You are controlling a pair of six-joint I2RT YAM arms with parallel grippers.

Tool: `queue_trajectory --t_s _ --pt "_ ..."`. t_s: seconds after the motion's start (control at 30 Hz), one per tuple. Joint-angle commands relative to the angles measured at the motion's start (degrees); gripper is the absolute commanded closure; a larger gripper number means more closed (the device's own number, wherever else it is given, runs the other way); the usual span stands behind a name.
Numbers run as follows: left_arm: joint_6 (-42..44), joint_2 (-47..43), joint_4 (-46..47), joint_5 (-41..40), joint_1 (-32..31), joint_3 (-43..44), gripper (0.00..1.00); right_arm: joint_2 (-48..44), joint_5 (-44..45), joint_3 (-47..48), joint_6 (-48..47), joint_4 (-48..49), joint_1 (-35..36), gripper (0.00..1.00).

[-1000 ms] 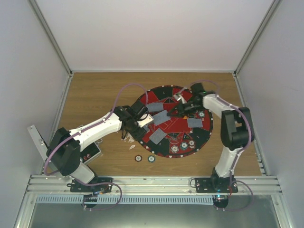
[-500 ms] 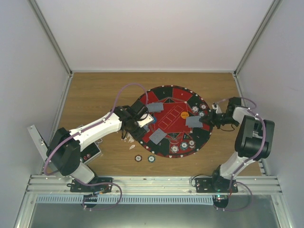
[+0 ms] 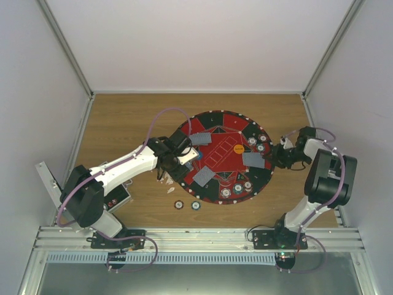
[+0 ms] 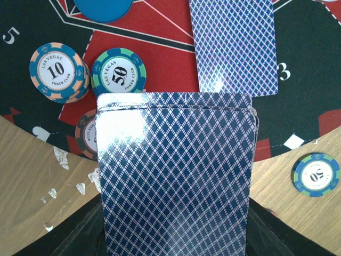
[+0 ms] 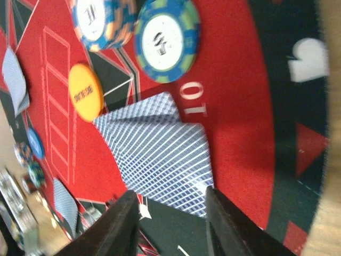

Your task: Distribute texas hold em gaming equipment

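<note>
A stack of blue-backed playing cards [image 4: 173, 176] fills the left wrist view, with my left gripper [image 3: 184, 157] shut on it over the left rim of the round red-and-black mat [image 3: 224, 161]. Its fingers show on either side of the stack. One card [image 4: 234, 45] lies on the mat ahead, beside a "10" chip [image 4: 56, 72] and a "50" chip [image 4: 118, 72]. At the mat's right edge my right gripper [image 5: 170, 193] [image 3: 274, 157] stands open. Two overlapping cards [image 5: 160, 154] lie flat just beyond its fingertips. An orange disc [image 5: 85, 92] and two chips [image 5: 166, 40] sit farther in.
Two chips [image 3: 178, 204] [image 3: 195, 205] lie on the wood below the mat, one of them a "50" chip [image 4: 316, 174] off its rim. White scraps [image 3: 166, 178] are scattered near the left gripper. A black case [image 3: 120, 198] sits by the left arm's base. Grey walls enclose the table.
The right arm swung from the mat's centre out to its right edge. Its jaws parted and the cards now lie flat on the mat there. The left arm held still.
</note>
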Motion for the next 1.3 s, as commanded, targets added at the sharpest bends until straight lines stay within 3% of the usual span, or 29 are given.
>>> queue_trajectory --t_s 0.0,0.17,0.37,0.4,0.47,0.83,1.27 --pt "0.4 -1.3 1.5 -0.4 -0.2 0.2 0.43 -2.1 4.1 2.3 1.6 -0.3 -1.2 0.58" --pt "0.5 -1.3 1.6 -0.5 -0.2 0.2 0.42 -2.2 -0.1 6.0 3.9 1.1 2.4 0.29" --pt "0.4 -1.2 1.7 -0.4 -0.2 0.5 0.43 4.1 -16.9 10.3 2.6 1.6 16.9 0.2" --pt "0.5 -1.4 1.7 -0.5 -0.2 0.4 0.43 8.0 -22.1 15.1 -0.1 -0.8 25.2 0.17" --pt "0.4 -1.4 1.7 -0.4 -0.2 0.4 0.43 10.5 -23.2 18.8 -2.1 -3.6 30.5 0.15" --pt "0.5 -2.1 2.0 -0.1 -0.2 0.0 0.43 23.7 -28.4 30.0 -12.3 -15.7 44.1 0.16" --pt "0.6 -2.3 2.3 0.2 -0.2 0.0 0.43 28.3 -28.0 34.7 -13.7 -18.2 46.9 0.3"
